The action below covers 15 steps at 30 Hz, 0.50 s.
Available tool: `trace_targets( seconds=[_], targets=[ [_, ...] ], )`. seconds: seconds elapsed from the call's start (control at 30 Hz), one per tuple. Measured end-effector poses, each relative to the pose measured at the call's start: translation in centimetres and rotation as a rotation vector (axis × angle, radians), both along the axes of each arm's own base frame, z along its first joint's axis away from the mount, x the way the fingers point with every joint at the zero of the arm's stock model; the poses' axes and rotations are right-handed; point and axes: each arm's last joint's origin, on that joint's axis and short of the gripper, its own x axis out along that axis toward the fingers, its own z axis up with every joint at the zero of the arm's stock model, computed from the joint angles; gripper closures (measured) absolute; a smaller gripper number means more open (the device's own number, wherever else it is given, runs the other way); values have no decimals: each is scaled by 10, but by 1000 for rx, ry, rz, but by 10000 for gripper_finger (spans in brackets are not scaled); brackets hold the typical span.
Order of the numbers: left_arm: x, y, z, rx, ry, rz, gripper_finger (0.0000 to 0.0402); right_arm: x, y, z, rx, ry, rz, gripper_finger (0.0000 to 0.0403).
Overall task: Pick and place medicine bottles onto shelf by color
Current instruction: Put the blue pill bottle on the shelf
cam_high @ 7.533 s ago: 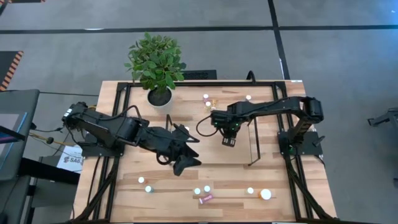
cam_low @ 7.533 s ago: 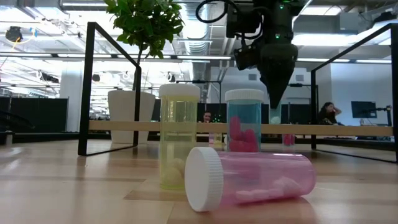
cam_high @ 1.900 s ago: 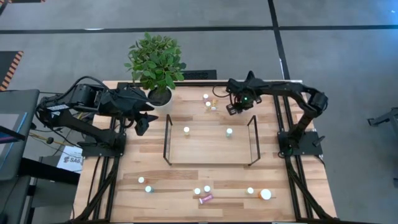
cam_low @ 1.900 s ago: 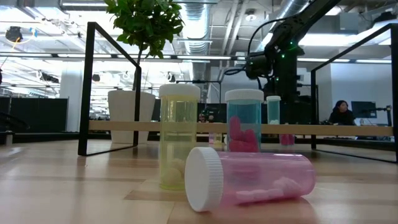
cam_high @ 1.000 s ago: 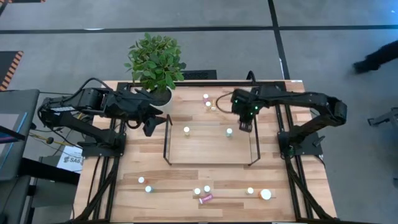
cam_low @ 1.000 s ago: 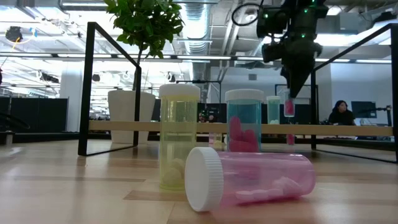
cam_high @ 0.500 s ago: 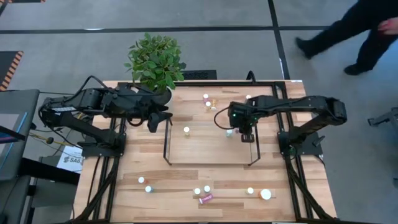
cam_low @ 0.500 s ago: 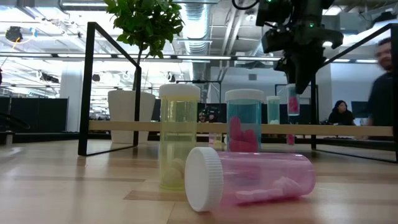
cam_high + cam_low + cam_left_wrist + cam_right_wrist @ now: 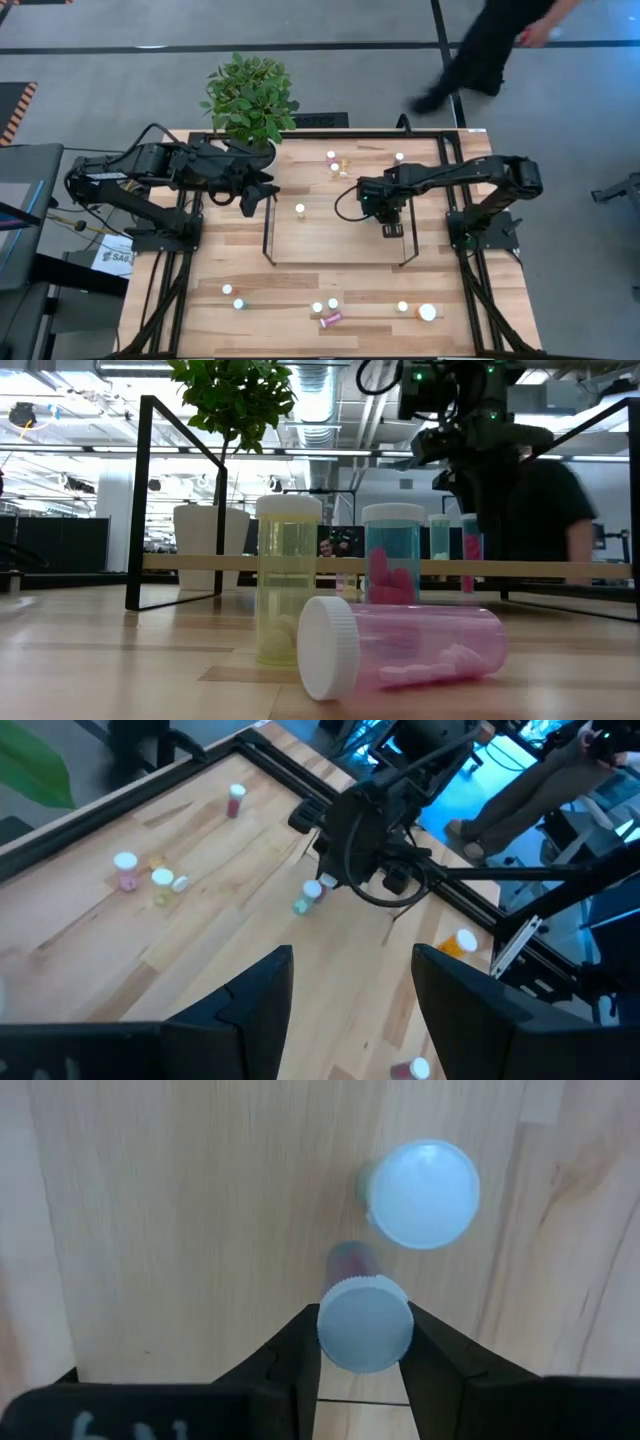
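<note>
Beyond table, person passing; right gripper pinching pink bottle beside teal bottle on shelf; left gripper spread.

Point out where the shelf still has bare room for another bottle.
Free: the shelf between the yellow bottle and the right gripper, plus its whole near half. Crowded: its right end, where that gripper holds a pink bottle beside a teal one.

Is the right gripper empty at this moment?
No, the right gripper has its fingers closed on a pink bottle.
</note>
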Motion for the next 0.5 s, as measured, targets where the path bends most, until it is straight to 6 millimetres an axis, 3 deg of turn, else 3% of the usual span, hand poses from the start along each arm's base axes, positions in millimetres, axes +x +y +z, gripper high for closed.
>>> trace_targets(
  seconds=[0.3,0.5],
  targets=[
    [0,0,-1,6,9,-12,210,-1,0,-4,4,23,-23,264],
    [0,0,-1,6,9,-13,210,-2,0,-4,8,42,-45,240]
  ],
)
